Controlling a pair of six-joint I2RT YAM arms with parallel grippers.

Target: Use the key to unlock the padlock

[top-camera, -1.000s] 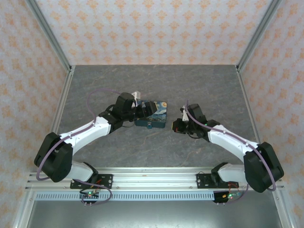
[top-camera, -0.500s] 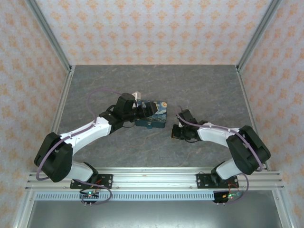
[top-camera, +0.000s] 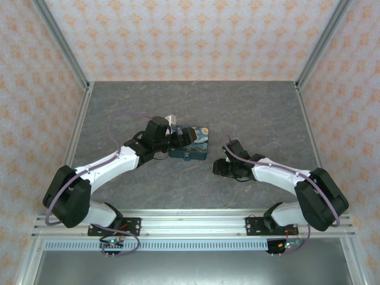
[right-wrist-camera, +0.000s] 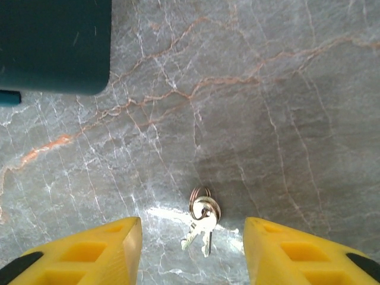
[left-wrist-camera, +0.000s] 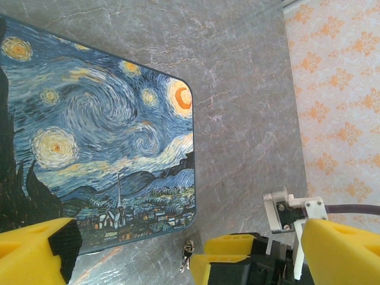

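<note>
A dark-blue box with yellow swirls on its lid lies on the grey table left of centre. It shows large in the left wrist view [left-wrist-camera: 101, 136]. My left gripper [top-camera: 178, 138] stands open at its left end [left-wrist-camera: 189, 234]; one yellow finger [left-wrist-camera: 35, 252] overlaps the box's near edge, the other [left-wrist-camera: 344, 249] is well clear of it. Two small silver keys on a ring [right-wrist-camera: 203, 217] lie flat on the table just off the box's corner [left-wrist-camera: 187, 252]. My right gripper [top-camera: 218, 168] is open [right-wrist-camera: 191, 230], a finger on each side of the keys, not touching them.
The box's dark teal corner [right-wrist-camera: 53, 41] sits ahead and to the left of the right gripper. The right gripper's body [left-wrist-camera: 237, 258] is close by the left one, to its right. Metal posts and patterned walls [top-camera: 190, 35] enclose the marbled tabletop [top-camera: 249, 113].
The right gripper has slid a little toward the near edge, and its arm swung in and then out again. The left arm and the box have stayed put.
</note>
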